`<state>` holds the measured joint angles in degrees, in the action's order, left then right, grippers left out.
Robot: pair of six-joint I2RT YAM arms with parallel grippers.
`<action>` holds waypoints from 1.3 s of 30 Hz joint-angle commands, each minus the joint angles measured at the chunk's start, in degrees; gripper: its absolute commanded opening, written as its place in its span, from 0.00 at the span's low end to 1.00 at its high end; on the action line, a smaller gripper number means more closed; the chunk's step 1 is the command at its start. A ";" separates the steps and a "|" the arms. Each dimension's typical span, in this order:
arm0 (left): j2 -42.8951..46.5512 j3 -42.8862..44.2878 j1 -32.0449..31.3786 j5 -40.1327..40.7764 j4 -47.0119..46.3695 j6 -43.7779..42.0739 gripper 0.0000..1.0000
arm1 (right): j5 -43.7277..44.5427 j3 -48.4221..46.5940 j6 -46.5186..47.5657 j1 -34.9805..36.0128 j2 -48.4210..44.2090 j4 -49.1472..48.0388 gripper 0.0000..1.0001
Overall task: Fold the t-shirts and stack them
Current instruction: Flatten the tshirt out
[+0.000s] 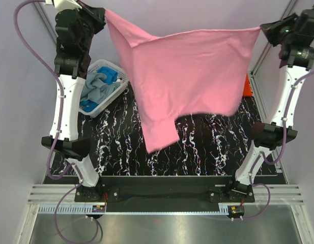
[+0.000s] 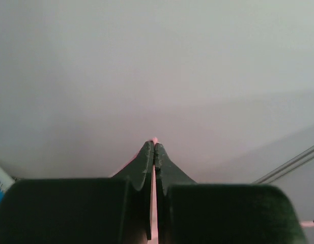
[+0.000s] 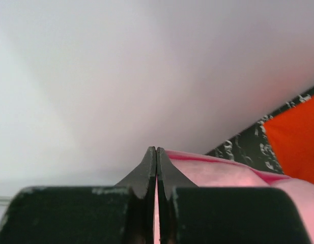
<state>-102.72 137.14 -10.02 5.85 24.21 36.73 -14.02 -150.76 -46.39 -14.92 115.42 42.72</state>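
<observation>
i hold the pink t-shirt (image 1: 187,76) aloft, spread above the worktop (image 1: 207,152). the left tool (image 1: 105,12) and right tool (image 1: 261,29) each pinch one upper corner. folding has not begun. the orange-red t-shirt (image 1: 247,87) lies at 2 o'clock. the grey-blue and blue t-shirts (image 1: 98,90) sit in the basket (image 1: 95,109) at 10 o'clock. no legible writing.

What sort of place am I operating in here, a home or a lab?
Most likely a lab robot cell: bare pale walls box in the black white-veined tabletop, silver aluminium rails run along the near edge, and a white plastic lattice basket holds grey-blue cloth.
</observation>
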 commanded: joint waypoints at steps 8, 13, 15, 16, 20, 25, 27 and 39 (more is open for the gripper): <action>29.13 -25.13 -4.82 2.14 -16.75 -5.52 0.00 | -21.66 10.81 4.18 -10.40 -17.56 6.89 0.00; 43.72 -45.88 -7.21 11.98 -2.87 -3.61 0.00 | -16.22 43.48 16.24 -10.31 -31.89 13.35 0.00; 51.08 -55.18 -7.29 12.88 -1.09 -2.54 0.00 | -13.59 60.73 15.99 -10.31 -39.63 11.78 0.00; 53.47 -64.28 -7.29 12.35 -1.87 -1.93 0.00 | -13.23 66.24 15.37 -10.31 -44.00 8.99 0.00; 60.78 -78.41 -7.29 9.29 1.44 0.80 0.00 | -11.39 88.06 13.43 -10.31 -49.40 3.95 0.00; 65.01 -89.30 -7.29 11.45 8.74 3.96 0.00 | -12.44 104.95 11.94 -10.22 -51.69 -0.17 0.00; 66.68 -91.78 -7.29 14.35 9.80 4.92 0.00 | -12.17 108.74 11.32 -10.31 -52.57 -1.49 0.00; 66.51 -99.26 -7.29 13.92 10.86 10.73 0.00 | -6.82 108.04 13.70 -10.31 -49.05 0.25 0.00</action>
<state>-35.83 38.61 -17.23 19.29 36.73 45.32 -23.55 -40.23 -33.76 -25.12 66.83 43.16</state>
